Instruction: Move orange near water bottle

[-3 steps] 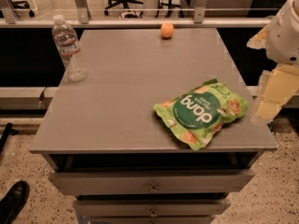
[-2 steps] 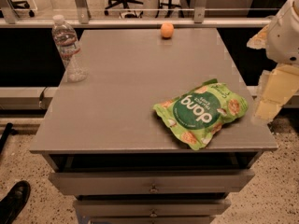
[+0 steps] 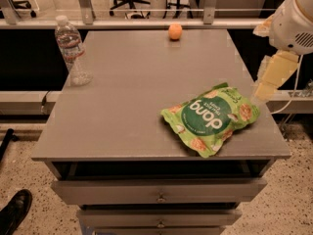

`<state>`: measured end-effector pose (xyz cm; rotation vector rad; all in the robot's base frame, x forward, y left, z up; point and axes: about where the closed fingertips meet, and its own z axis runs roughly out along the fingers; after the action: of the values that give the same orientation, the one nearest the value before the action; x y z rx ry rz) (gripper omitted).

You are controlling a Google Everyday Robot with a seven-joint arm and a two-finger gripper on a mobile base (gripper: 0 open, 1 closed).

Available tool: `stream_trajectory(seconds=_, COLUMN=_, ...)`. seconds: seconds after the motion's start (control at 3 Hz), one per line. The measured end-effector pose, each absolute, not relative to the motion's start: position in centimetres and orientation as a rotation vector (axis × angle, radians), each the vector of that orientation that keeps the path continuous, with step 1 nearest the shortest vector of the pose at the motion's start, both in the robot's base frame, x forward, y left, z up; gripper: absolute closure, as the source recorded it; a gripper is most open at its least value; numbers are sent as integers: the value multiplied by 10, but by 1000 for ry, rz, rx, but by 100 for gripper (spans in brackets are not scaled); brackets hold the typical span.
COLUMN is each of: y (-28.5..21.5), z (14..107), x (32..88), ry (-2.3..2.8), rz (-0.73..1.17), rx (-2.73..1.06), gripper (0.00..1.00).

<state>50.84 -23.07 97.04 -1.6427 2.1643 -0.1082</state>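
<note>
Gripper (image 3: 275, 77) of mine hangs off the table's (image 3: 137, 87) right edge, just beside the bag (image 3: 212, 117); it is open. Orange (image 3: 175, 31) sits at the far edge, well apart from the bottle (image 3: 72, 50) at far left. I judge the reach has begun: next I must go past the bag to the orange. Only my gripper has moved since a second ago.
</note>
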Motion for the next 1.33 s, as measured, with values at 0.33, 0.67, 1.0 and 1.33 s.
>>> stream_trajectory(seconds=0.33, y=-228, z=971, x=564, ry=2087, rz=-117, rx=-1593, gripper=0)
stream_trajectory(seconds=0.67, y=-220, z=966, x=644, ry=2014, rz=-154, rx=-1506, gripper=0)
stream_trajectory(seconds=1.0, y=-219, z=963, x=647, ry=2013, rz=-138, rx=-1496, gripper=0)
stream_trajectory(seconds=1.33, y=-206, z=944, x=678, ry=1995, rz=-4, rx=-1394, gripper=0)
